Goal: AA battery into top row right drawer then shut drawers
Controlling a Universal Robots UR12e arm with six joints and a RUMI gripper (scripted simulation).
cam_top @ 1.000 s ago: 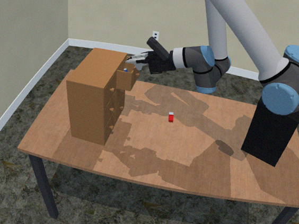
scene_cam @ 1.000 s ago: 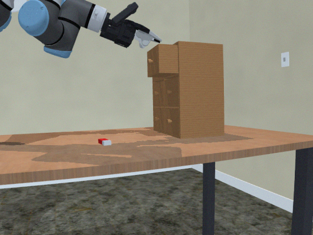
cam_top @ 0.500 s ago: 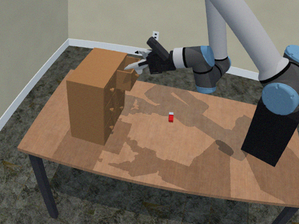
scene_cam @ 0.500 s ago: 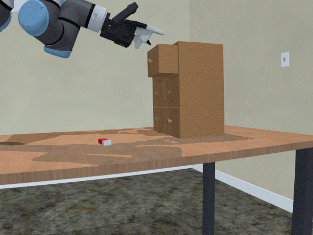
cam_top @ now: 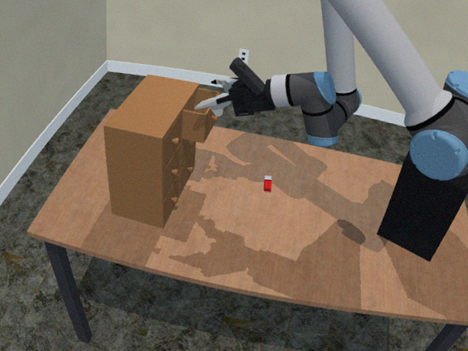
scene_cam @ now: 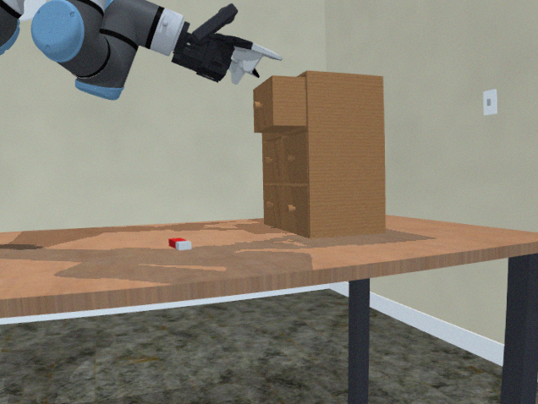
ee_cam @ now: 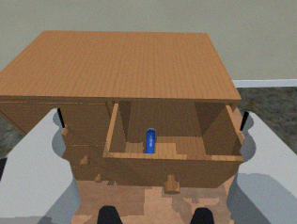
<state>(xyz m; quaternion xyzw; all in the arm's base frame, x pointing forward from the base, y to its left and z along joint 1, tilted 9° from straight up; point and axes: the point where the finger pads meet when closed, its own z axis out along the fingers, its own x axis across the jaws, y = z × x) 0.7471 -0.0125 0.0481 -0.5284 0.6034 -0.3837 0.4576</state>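
Observation:
The wooden chest [cam_top: 136,172] [scene_cam: 348,151] [ee_cam: 122,61] stands upright on the table. Its top-row right drawer [cam_top: 193,127] [scene_cam: 288,101] [ee_cam: 141,171] is pulled partly out. The blue AA battery [ee_cam: 150,142] is inside this drawer, left of its middle in the wrist view; the drawer walls hide it from the top and exterior views. My gripper [cam_top: 204,94] [scene_cam: 269,67] [ee_cam: 151,111] is wide open and empty, just above and in front of the open drawer, with one finger towards each side of it.
A small red and white block [cam_top: 267,184] [scene_cam: 178,243] lies on the table [cam_top: 239,216] [scene_cam: 330,271], in front of the chest. The other visible drawers look shut, with round knobs sticking out. The arm's black base [cam_top: 419,212] stands at the table's opposite end.

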